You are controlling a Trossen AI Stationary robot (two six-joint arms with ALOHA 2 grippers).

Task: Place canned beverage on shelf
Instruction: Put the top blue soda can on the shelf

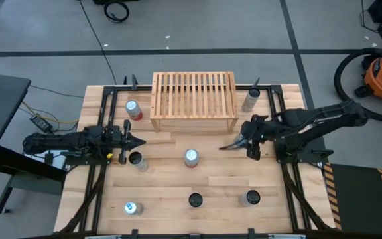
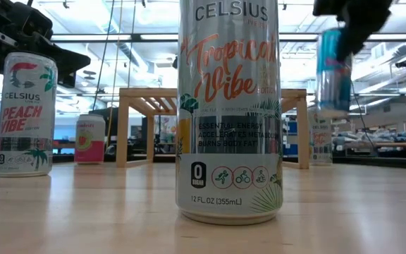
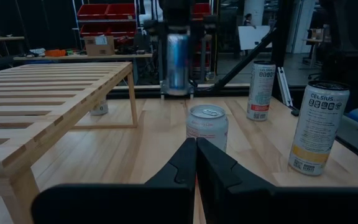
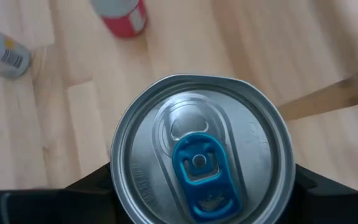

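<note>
Filling the right wrist view, the silver lid and blue pull tab of the canned beverage [image 4: 201, 158] sit clamped between the right gripper's [image 1: 251, 137] dark fingers. In the low view this blue can [image 2: 333, 67] hangs clear of the surface, so I judge the carrying step is under way. From above, the right gripper is just off the front right corner of the shelf [image 1: 193, 99], whose slatted top is bare. The next move calls for raising the can above the slats, carrying it over the top and setting it down upright before letting go. At the surface's left edge the left gripper [image 1: 134, 141] waits with fingers closed together on nothing, beside a dark-topped can [image 1: 136, 159].
</note>
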